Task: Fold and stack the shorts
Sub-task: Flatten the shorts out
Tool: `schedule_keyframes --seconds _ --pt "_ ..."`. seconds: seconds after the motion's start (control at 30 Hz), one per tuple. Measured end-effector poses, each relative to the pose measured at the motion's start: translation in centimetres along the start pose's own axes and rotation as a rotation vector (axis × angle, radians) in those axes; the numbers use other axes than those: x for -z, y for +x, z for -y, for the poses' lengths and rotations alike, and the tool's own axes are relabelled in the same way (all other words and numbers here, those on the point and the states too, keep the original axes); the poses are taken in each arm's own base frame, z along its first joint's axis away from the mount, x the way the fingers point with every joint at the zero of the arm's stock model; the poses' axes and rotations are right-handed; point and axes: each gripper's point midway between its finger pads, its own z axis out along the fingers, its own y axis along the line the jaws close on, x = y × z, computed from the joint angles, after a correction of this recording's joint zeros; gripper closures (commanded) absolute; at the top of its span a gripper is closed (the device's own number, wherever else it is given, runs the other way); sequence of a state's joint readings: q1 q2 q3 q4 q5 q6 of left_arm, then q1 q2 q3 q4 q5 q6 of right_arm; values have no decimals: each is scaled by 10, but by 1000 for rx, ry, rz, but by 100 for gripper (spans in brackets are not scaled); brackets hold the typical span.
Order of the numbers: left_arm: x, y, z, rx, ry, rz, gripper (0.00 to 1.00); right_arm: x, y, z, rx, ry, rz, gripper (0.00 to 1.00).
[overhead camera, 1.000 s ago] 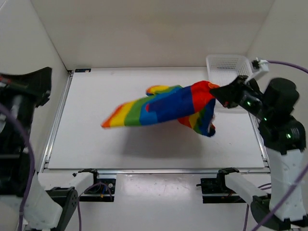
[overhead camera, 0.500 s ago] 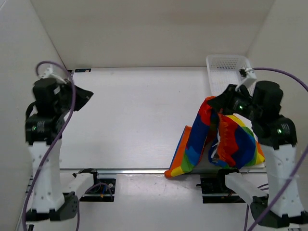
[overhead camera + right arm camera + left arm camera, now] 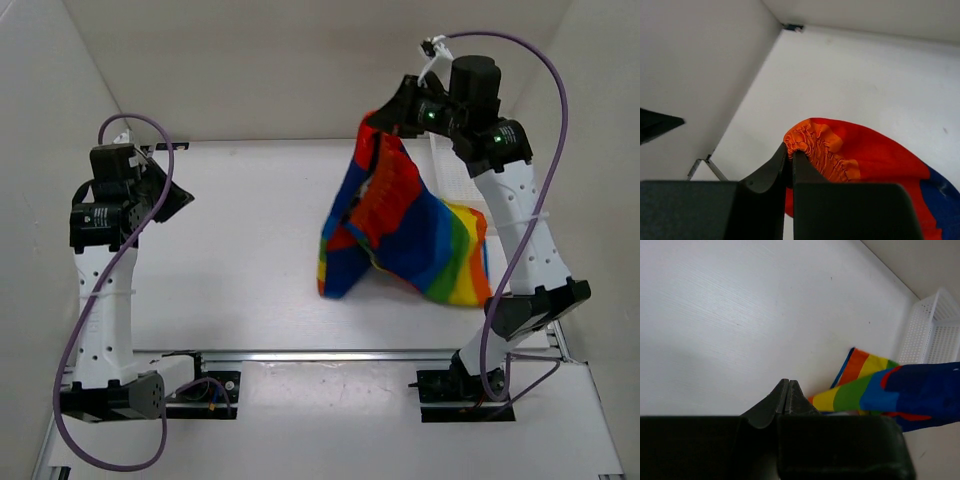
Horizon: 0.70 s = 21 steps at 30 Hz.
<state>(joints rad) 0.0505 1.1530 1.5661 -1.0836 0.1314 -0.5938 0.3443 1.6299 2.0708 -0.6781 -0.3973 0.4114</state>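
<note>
From above, your right pincer [image 3: 385, 118] is raised over the far right of the desk [image 3: 250, 270], clamped on the shorts [image 3: 400, 225], which hang from it with their lower end on the desk. Your left pincer [image 3: 182, 200] hovers at the left, well apart. Left wrist: its 2 fingers [image 3: 775, 402] meet with nothing between; a white basket [image 3: 935, 327] stands beyond the shorts. Right wrist: the jaws pinch the shorts at a gathered orange edge.

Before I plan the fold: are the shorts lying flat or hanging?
Hanging, not flat: the shorts dangle bunched from the right arm's jaws.
</note>
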Motion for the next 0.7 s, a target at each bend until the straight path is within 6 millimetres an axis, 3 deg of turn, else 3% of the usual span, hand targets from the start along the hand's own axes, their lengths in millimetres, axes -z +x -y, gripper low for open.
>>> schedule_keyframes --seconds 0.07,0.17,0.27,0.33,0.37,0.43,0.47,0.53,0.6,0.7 --pt "-4 -9 -4 2 -19 8 90 0 -15 -34 53 -78 47 100" --pt "-7 -16 -12 3 -49 19 90 10 -11 -72 103 -172 57 100" --pt "-9 -16 -21 8 -71 21 90 23 15 -78 121 -200 21 100" --pt "-14 -12 -30 15 -94 10 81 34 51 -68 113 -189 -38 100" --pt "-18 -6 -38 18 -113 -4 63 41 72 -60 102 -178 -74 100" --pt "-31 11 -57 30 -157 -51 40 53 123 -41 64 -146 -158 100" --pt "-38 23 -68 43 -183 -86 19 58 148 -31 40 -127 -203 100" --pt "-54 53 -90 83 -225 -176 10 64 197 -9 -20 -81 -292 100" --pt "-70 91 -110 135 -252 -274 7 63 239 13 -88 -18 -386 100" --pt "-80 155 -135 203 -309 -444 7 57 296 53 -200 130 -523 100"
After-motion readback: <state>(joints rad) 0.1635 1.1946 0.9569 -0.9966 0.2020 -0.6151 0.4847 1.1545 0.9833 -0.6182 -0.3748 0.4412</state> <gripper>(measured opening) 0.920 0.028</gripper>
